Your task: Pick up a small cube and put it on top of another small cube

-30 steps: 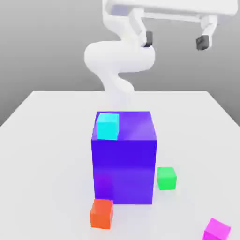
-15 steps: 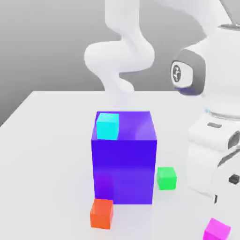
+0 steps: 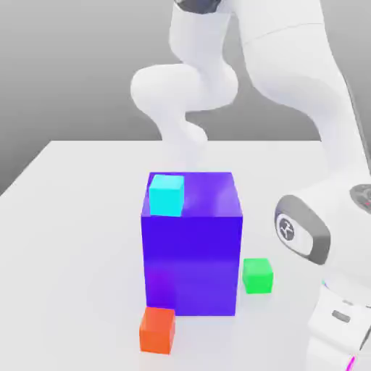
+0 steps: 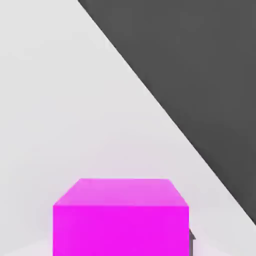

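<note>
Magenta small cube (image 4: 120, 217) sits on the white table (image 4: 60, 100), close under the hand camera — gripper state: cannot tell. Green cube (image 3: 257, 275) rests on the table just beside the big blue-violet cube (image 3: 192, 253), toward the exterior view's right. Cyan cube (image 3: 166, 195) sits atop the big one; orange-red cube (image 3: 157, 330) lies near its front. The arm's wrist (image 3: 319, 290) stands beside the green cube. All faces plain.

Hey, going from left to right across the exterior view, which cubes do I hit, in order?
Orange-red cube → cyan cube → big blue-violet cube → green cube. The orange-red and cyan ones overlap closely in left-right position; the orange-red starts slightly further left.
</note>
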